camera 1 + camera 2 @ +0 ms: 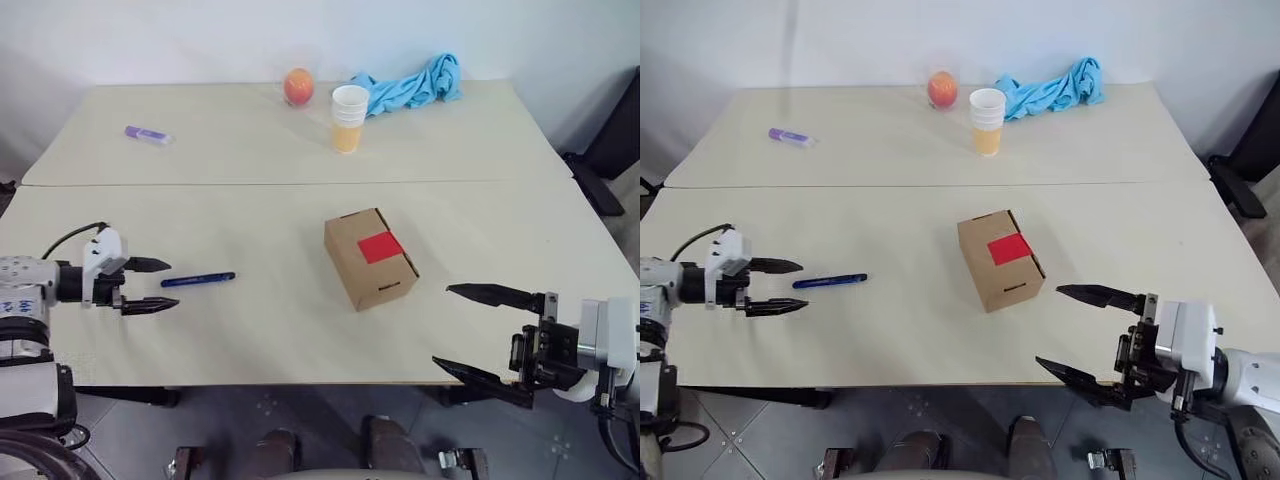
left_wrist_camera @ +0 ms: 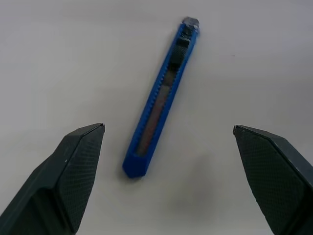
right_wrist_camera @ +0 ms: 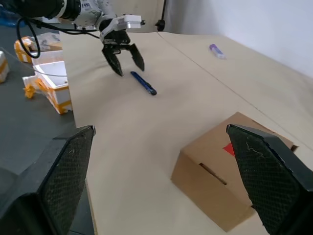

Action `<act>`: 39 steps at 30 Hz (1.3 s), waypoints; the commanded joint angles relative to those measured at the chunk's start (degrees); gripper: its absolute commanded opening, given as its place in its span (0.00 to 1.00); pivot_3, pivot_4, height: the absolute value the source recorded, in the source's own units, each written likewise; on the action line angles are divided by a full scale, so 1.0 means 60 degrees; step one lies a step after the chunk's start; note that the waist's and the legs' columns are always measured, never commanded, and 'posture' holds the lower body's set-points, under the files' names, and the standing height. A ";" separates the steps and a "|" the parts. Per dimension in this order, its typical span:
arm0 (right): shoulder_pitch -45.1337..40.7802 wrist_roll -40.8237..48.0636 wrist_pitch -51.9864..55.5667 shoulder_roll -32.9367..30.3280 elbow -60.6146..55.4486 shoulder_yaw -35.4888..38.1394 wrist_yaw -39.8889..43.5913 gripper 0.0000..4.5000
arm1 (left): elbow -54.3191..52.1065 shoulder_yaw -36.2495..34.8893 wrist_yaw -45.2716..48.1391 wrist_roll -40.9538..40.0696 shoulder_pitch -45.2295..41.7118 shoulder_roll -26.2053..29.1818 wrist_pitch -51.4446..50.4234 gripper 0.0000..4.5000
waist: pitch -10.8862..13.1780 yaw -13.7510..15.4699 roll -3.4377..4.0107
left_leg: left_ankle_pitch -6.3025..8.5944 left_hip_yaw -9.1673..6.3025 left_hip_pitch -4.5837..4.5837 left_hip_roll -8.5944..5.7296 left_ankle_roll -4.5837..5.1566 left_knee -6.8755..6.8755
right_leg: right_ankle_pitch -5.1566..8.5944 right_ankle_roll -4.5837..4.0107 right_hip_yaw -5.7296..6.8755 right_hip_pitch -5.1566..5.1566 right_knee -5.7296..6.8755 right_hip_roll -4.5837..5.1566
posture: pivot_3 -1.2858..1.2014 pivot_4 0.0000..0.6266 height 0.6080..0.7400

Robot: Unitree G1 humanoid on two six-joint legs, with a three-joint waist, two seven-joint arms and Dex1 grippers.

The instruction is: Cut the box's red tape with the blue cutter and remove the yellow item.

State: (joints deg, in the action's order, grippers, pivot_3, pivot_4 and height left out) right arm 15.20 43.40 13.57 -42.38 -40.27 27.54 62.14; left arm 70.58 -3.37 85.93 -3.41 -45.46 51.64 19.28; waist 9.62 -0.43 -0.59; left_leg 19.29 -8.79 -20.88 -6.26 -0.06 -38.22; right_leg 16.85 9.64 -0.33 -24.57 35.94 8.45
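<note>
Pale table (image 1: 300, 330) surface carries all items. Nearest, the right gripper (image 1: 485, 335) is held wide apart and empty at the table's front edge. The left gripper (image 1: 150, 285), also spread and empty, is aligned just short of the blue cutter (image 1: 198, 280). The box (image 1: 369, 258) lies centrally, red tape (image 1: 380, 246) uncut on top. A flat, slim cutter may be pushed away or skidded if closure is mistimed.

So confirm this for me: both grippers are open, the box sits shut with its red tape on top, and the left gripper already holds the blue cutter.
Not quite. The left gripper is open and holds nothing: the blue cutter lies on the table between its fingers, untouched, as the left wrist view shows. The right gripper is open too, and the box is shut, red tape on top.
</note>
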 commanded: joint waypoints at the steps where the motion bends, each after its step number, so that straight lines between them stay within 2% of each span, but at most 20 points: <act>1: 0.0264 0.0213 -0.0060 -0.0063 -0.0503 0.0372 -0.0199 1.00 | 0.0306 0.0154 0.0037 0.0389 -0.0345 -0.0025 0.0127 0.99 | 0.0001 0.0038 -0.0003 | 0.0000 -0.0002 0.0000 0.0001 0.0000 0.0000 | 0.0000 0.0000 0.0001 0.0000 0.0000 0.0000 | 0.52 0.24 1.00; 5: 0.0572 0.0292 -0.0048 -0.0059 -0.0684 0.0587 -0.0352 1.00 | 0.0489 0.0277 -0.0194 0.0651 -0.0414 -0.0225 0.0199 0.99 | 0.0001 0.0071 -0.0003 | 0.0002 -0.0004 -0.0001 0.0001 0.0005 -0.0012 | -0.0004 0.0007 -0.0003 0.0008 0.0001 0.0006 | 0.52 0.24 1.00; 6: 0.0639 0.0315 -0.0009 -0.0061 -0.0761 0.0656 -0.0453 1.00 | 0.0545 0.0291 -0.0323 0.0692 -0.0380 -0.0351 0.0123 0.95 | 0.0001 0.0087 -0.0002 | 0.0002 -0.0005 -0.0001 0.0002 0.0006 -0.0014 | -0.0004 0.0008 -0.0002 0.0008 0.0000 0.0007 | 0.52 0.24 1.00; 8: 0.0776 0.0377 0.0052 -0.0076 -0.0905 0.0777 -0.0588 1.00 | 0.0602 0.0318 -0.0634 0.0798 -0.0270 -0.0530 0.0170 0.86 | 0.0000 0.0115 -0.0001 | 0.0003 -0.0008 0.0006 0.0002 0.0008 -0.0014 | -0.0005 0.0009 -0.0003 0.0019 0.0001 0.0011 | 0.52 0.24 1.00; 19: 0.0978 0.0519 0.0082 -0.0166 -0.1094 0.0875 -0.0822 1.00 | 0.0441 0.0274 -0.0590 0.0765 0.0047 -0.0833 0.0457 0.12 | -0.0004 0.0218 0.0006 | 0.0015 0.0008 0.0097 0.0004 0.0029 0.0002 | -0.0005 0.0010 -0.0013 0.0099 -0.0012 0.0013 | 0.52 0.24 1.00; 22: 0.0798 0.0491 0.0094 -0.0231 -0.0998 0.0735 -0.0846 1.00 | 0.0200 0.0154 -0.0295 0.0539 -0.0037 -0.1066 0.0564 0.00 | -0.0008 0.0241 0.0012 | 0.0019 0.0008 0.0115 0.0005 0.0035 0.0003 | -0.0005 0.0010 -0.0013 0.0120 -0.0019 0.0013 | 0.52 0.24 1.00; 30: 0.0569 0.0482 0.0113 -0.0324 -0.0848 0.0459 -0.0788 1.00 | -0.1345 -0.0236 0.0398 -0.0455 -0.0054 -0.1748 0.0701 0.00 | 0.0001 0.0309 -0.0002 | 0.0024 -0.0010 0.0107 0.0004 0.0044 -0.0008 | -0.0011 0.0021 -0.0004 0.0142 -0.0049 0.0013 | 0.52 0.24 1.00; 36: 0.0428 0.0317 0.0030 -0.0279 -0.0707 0.0109 -0.0747 1.00 | -0.2767 0.0061 0.0060 -0.0390 0.0576 -0.1721 0.1355 0.00 | 0.0004 0.0124 -0.0008 | 0.0026 -0.0002 0.0105 0.0015 0.0040 0.0003 | -0.0011 0.0020 -0.0003 0.0131 -0.0056 0.0010 | 0.52 0.24 1.00; 39: 0.0347 0.0239 -0.0013 -0.0306 -0.0577 0.0006 -0.0693 1.00 | -0.3925 0.0217 0.0052 -0.0529 0.1297 -0.1778 0.1206 0.22 | 0.0004 0.0081 -0.0007 | 0.0026 -0.0002 0.0106 0.0015 0.0040 0.0005 | -0.0011 0.0020 -0.0004 0.0131 -0.0059 0.0011 | 0.52 0.24 1.00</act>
State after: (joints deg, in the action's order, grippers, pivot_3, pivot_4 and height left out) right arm 17.61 44.66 14.22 -43.81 -43.82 27.38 57.72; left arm 50.89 -2.58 85.79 -5.33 -39.16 40.47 26.49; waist 9.65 0.06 -0.63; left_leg 19.45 -8.80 -20.24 -6.17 0.18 -38.19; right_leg 16.79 9.76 -0.36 -23.78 35.57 8.52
